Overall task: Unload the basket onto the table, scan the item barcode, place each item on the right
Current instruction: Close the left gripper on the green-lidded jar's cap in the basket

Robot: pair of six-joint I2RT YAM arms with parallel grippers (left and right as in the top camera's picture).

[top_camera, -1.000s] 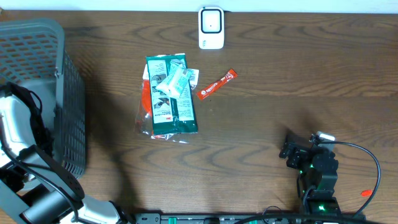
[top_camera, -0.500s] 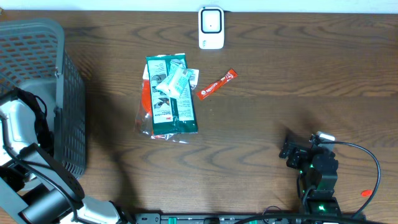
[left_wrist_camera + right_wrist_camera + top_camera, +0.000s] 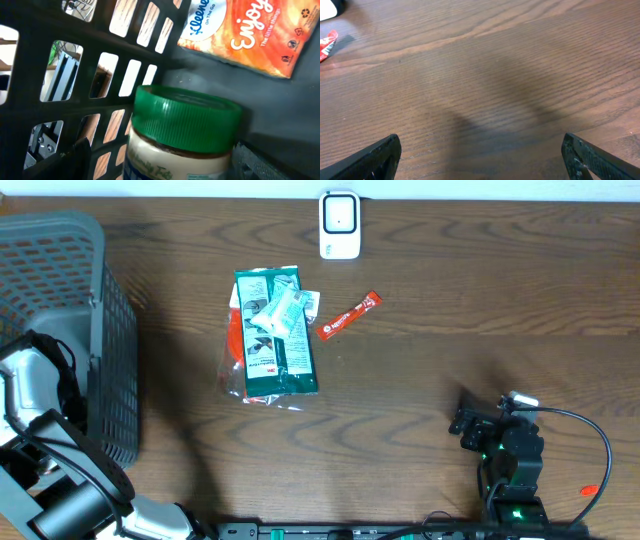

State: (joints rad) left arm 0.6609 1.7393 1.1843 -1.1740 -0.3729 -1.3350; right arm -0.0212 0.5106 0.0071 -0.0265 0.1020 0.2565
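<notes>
Left wrist view shows the round, pale jar with a green ribbed screw lid point(image 3: 182, 135) sitting against the wall of the dark grey plastic lattice basket point(image 3: 100, 40), just beside an orange tissue packet point(image 3: 240, 30). The left gripper point(image 3: 162, 157) is spread wide either side of it, with a gap showing on one side, so it grips nothing. The jar looks rigid, smooth and fairly heavy, so a firm clamp across the ribbed lid or just below it seems safest. The right gripper point(image 3: 482, 155) gapes empty above the brown wooden table point(image 3: 485, 75).

Wooden table point(image 3: 485, 75), right hand point(image 3: 481, 150) spread wide at the bottom corners, red packet point(image 3: 326, 44) at left edge
</notes>
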